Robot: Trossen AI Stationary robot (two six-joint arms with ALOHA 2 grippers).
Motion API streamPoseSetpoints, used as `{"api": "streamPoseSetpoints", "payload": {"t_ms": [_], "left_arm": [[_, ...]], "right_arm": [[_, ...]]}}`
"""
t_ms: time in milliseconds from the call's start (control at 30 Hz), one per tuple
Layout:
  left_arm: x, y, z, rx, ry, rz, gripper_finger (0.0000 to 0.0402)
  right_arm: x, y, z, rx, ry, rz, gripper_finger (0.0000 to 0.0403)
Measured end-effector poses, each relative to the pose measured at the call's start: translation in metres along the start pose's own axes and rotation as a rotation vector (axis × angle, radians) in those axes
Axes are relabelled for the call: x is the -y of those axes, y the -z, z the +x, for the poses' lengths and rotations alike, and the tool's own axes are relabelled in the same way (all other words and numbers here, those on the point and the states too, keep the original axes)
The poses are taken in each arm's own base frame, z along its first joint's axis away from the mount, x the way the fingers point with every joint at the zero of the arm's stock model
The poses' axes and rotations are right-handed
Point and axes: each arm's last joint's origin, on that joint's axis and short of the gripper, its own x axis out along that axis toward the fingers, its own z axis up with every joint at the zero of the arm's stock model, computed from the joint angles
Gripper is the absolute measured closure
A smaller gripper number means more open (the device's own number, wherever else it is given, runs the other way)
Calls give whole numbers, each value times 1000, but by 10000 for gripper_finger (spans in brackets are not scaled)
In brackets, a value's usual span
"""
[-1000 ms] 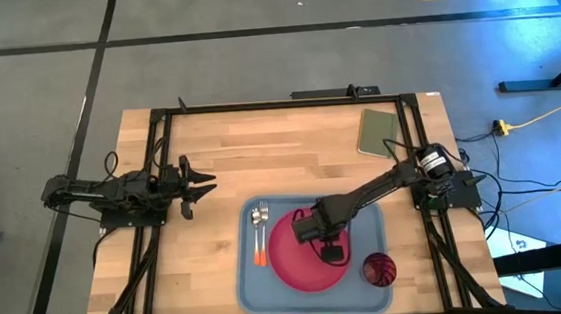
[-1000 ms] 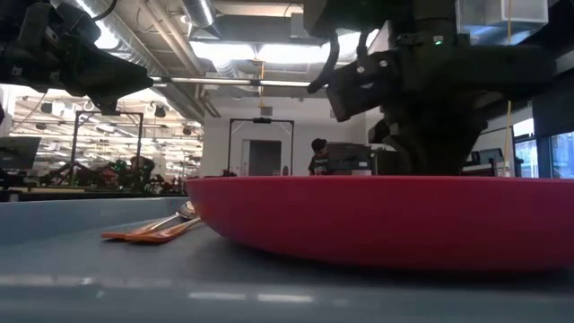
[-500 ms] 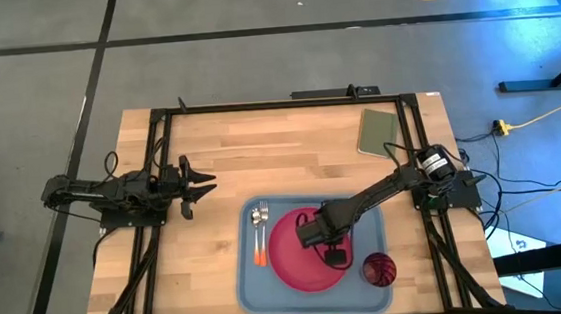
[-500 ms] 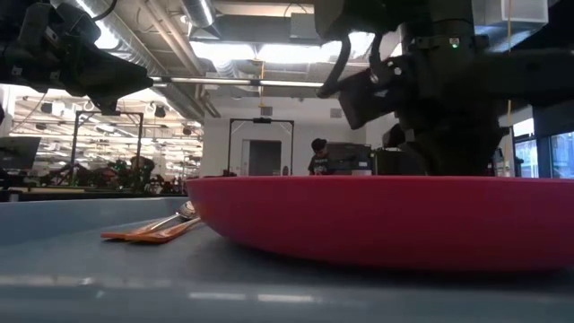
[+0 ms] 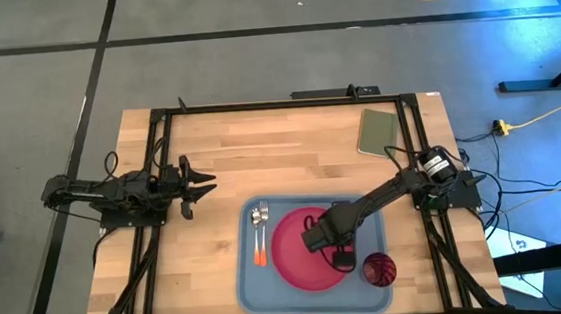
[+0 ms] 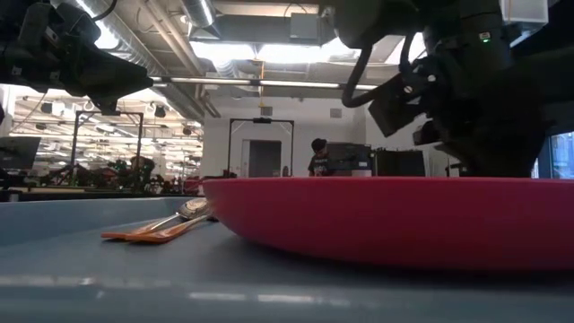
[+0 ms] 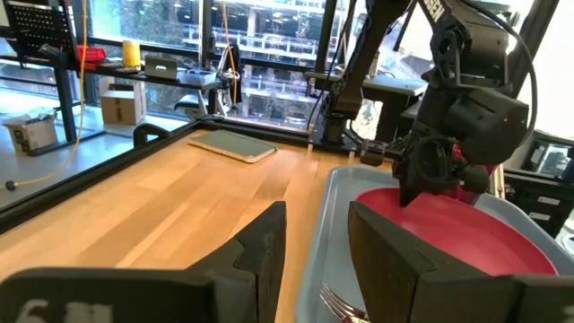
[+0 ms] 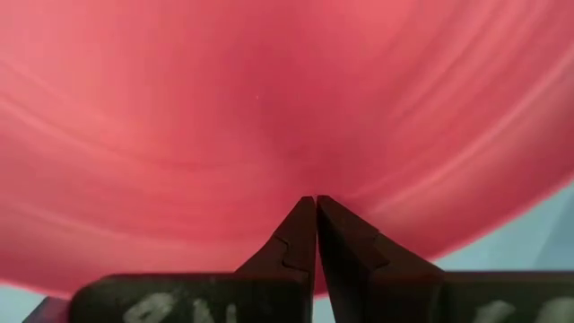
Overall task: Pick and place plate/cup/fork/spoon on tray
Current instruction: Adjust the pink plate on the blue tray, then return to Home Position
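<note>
The pink-red plate lies flat on the light blue-grey tray. The maroon cup stands in the tray's near right corner. The fork and spoon lie side by side on the tray's left part, silver ends toward the far edge. My right gripper is shut and stands over the plate's right part. My left gripper is open and empty, above the bare wood left of the tray. My right gripper has its shut fingertips on the plate's inner face, close to its right rim. The fingers come from above, slanting down. The plate lies flat on the tray.
An olive-green pad lies at the table's far right. Black frame rails run along the far, left and right edges. Bare wood shows between the tray and the far edge.
My right gripper has gone toward the table's near right, still shut and low over the plate. The plate has slid a little to the right along the tray, staying flat. The cutlery and cup have kept still.
</note>
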Motion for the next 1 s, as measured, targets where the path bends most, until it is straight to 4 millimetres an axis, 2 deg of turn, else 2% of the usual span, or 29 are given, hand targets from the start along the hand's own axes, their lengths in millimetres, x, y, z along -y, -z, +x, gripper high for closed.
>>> {"api": "streamPoseSetpoints", "payload": {"t_ms": [300, 433, 567, 800, 1000], "left_arm": [[0, 0, 0, 0, 0, 0, 287], [0, 0, 0, 0, 0, 0, 287], [0, 0, 0, 0, 0, 0, 287], [0, 0, 0, 0, 0, 0, 287], [0, 0, 0, 0, 0, 0, 287]], "right_arm": [[-1, 1, 0, -11, 2, 12, 382], [-3, -3, -8, 18, -9, 7, 383], [-7, -8, -29, 71, 21, -23, 382], [-17, -17, -78, 259, 140, -109, 382], [-27, -20, -115, 386, 88, -137, 382]]}}
